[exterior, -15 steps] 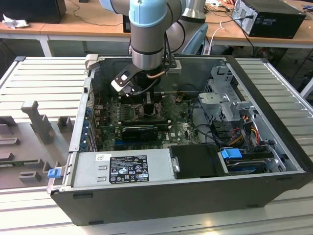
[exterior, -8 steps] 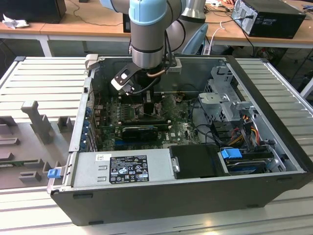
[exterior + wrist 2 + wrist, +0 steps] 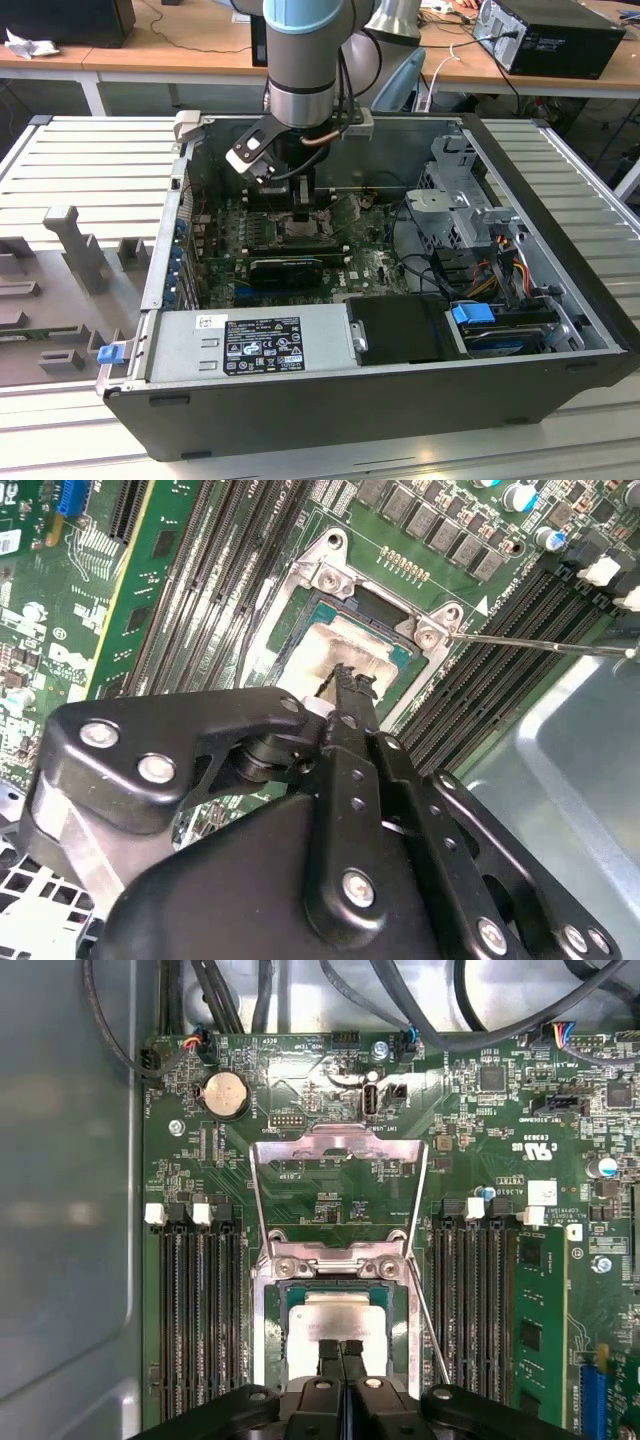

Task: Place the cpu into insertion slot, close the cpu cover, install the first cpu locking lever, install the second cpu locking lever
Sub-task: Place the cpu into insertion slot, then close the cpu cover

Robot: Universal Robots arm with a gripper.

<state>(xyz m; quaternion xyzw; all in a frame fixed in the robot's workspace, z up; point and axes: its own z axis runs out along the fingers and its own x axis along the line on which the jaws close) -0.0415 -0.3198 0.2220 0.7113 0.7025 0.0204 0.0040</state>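
Note:
The cpu (image 3: 340, 1312), a pale square chip, lies flat in the insertion slot (image 3: 267, 1330) on the green board. My gripper (image 3: 341, 1348) is shut, its two black fingertips (image 3: 347, 683) together at the chip's face near one edge; whether they touch it I cannot tell. The cpu cover (image 3: 340, 1146) is swung open, its silvery frame lying back past the hinge side of the slot. A thin locking lever (image 3: 429, 1326) sticks out along one side of the slot, and the lever (image 3: 540, 643) is unlatched. In the exterior view the gripper (image 3: 300, 207) reaches down inside the open computer case.
Memory slots (image 3: 195, 1310) flank the socket on both sides. A long black card (image 3: 285, 268) lies in front of the socket, a power supply (image 3: 250, 340) along the near wall, and a drive cage (image 3: 465, 210) with cables at the exterior view's right.

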